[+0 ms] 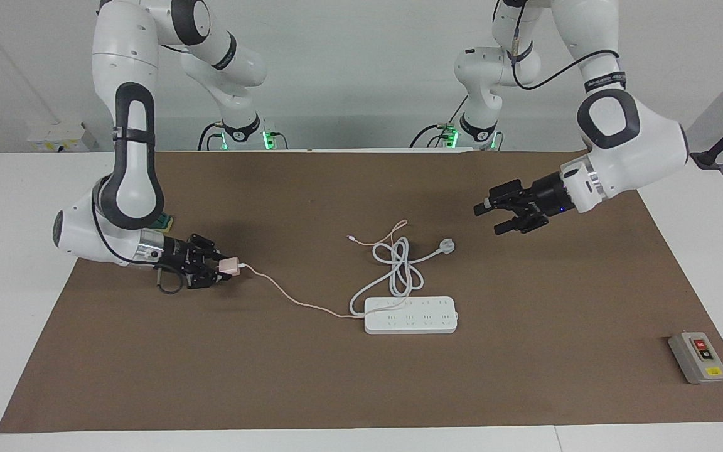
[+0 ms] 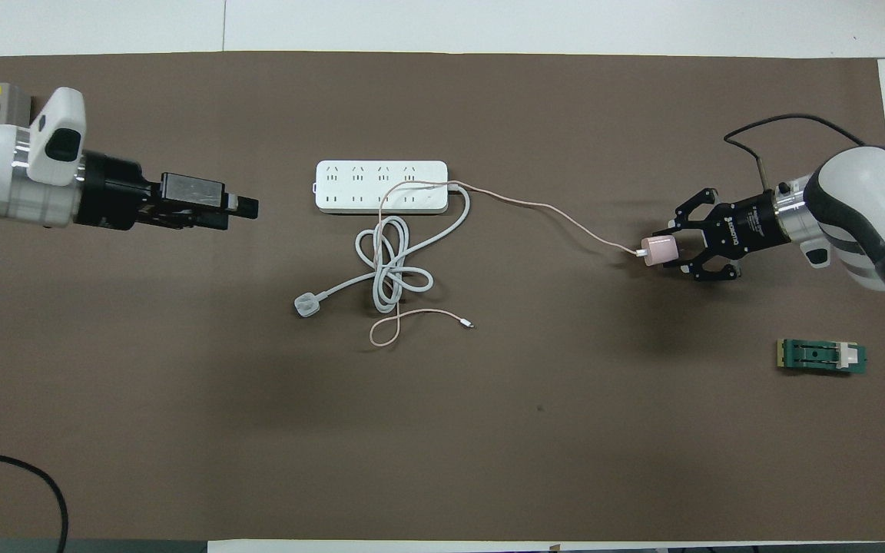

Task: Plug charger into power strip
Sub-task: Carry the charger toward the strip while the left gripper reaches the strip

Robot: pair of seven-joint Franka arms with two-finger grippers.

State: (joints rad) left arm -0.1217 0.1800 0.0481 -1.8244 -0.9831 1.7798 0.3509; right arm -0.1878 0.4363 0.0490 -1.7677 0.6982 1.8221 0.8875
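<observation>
Pink, one charger sits clamped in the right claw; one power strip lies on the counter; the left claw hangs spread apart.

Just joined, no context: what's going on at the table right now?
The right gripper is shut on the charger at the right arm's end of the table, its pink cable trailing to the power strip mid-table. The charger is not plugged in yet. The left gripper is moving in the air over bare mat toward the left arm's end, holding nothing. The strip's own white cord lies coiled on the side nearer the robots.
</observation>
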